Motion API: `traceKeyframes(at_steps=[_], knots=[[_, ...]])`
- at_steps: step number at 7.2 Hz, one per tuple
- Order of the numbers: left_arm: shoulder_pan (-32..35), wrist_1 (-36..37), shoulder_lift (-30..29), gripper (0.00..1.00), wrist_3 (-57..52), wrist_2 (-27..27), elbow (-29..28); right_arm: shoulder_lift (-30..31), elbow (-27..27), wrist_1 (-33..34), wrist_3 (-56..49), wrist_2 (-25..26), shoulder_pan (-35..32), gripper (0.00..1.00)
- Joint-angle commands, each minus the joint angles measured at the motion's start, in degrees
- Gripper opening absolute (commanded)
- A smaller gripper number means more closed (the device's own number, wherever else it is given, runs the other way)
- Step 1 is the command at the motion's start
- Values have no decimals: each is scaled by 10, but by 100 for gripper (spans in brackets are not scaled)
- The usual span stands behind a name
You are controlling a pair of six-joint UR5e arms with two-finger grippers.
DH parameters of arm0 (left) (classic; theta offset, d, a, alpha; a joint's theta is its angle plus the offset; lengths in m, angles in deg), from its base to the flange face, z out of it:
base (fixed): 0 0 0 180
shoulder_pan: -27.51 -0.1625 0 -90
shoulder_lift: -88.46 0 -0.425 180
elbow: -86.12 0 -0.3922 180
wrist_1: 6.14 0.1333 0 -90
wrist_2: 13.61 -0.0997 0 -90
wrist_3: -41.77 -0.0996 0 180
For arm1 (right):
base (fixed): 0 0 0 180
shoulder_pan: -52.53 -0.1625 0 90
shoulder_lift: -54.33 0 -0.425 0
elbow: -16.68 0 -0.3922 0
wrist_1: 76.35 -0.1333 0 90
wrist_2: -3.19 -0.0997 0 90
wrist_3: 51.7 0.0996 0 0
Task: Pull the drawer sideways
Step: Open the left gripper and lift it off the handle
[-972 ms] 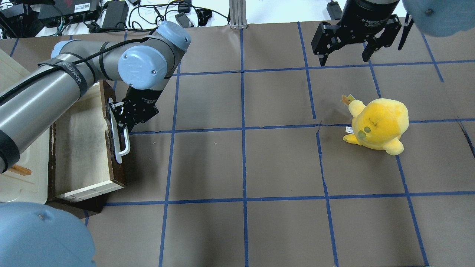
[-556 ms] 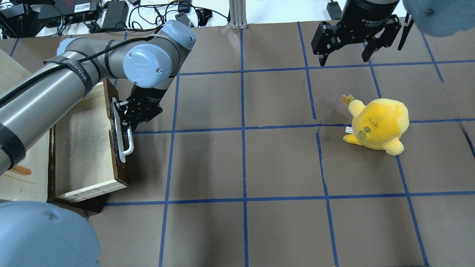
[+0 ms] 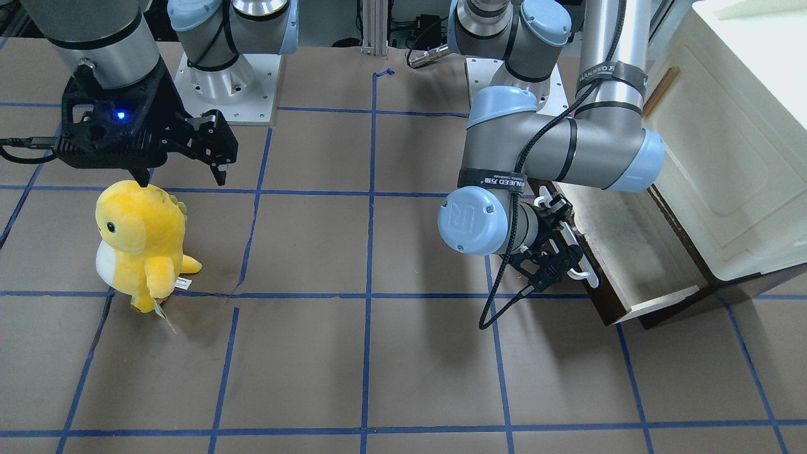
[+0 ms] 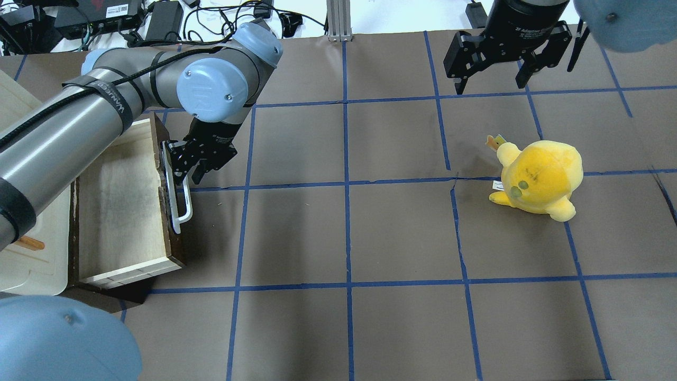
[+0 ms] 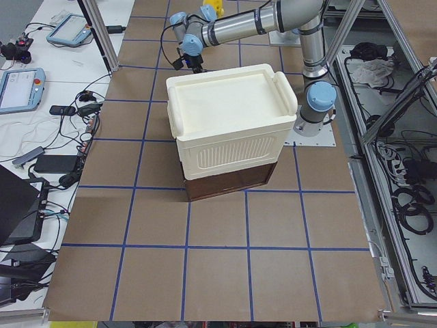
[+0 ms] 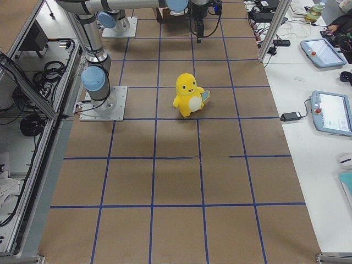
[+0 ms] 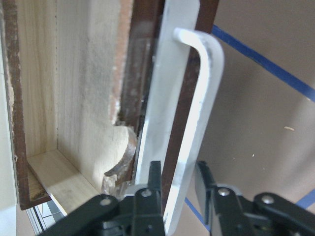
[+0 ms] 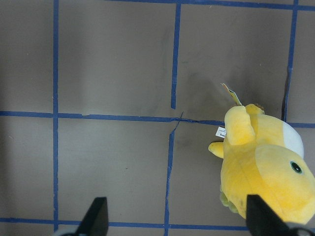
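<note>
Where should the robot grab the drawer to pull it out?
It should grab the white bar handle on the dark front of the drawer, coming in from the open table side. The bar stands off the front and leaves a gap, so one finger fits behind it and one outside. The left gripper is around it that way now, opening.

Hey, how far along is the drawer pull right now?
Done: the drawer stands well out of the cream cabinet, its light-wood floor exposed. In hand: the left tool is letting go of the white bar handle. Left: finish the release, then back away; I can't tell the stop. The right tool hangs open, idle.
</note>
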Motion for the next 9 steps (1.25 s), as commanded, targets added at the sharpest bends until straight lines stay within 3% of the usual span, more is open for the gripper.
traceKeyframes(at_steps=[1,3,4,6,7,9], knots=[[20,1,33,100,-6,68,-14,0,0,0,0,0,0,100],[15,3,76,100,-47,137,-52,0,0,0,0,1,0,100],[14,29,82,100,-148,154,-65,0,0,0,0,1,0,100],[8,76,98,100,-241,186,-64,0,0,0,0,0,0,100],[-6,87,112,100,-272,243,-67,0,0,0,0,0,0,100],[-51,87,146,100,-324,266,-62,0,0,0,0,1,0,100]])
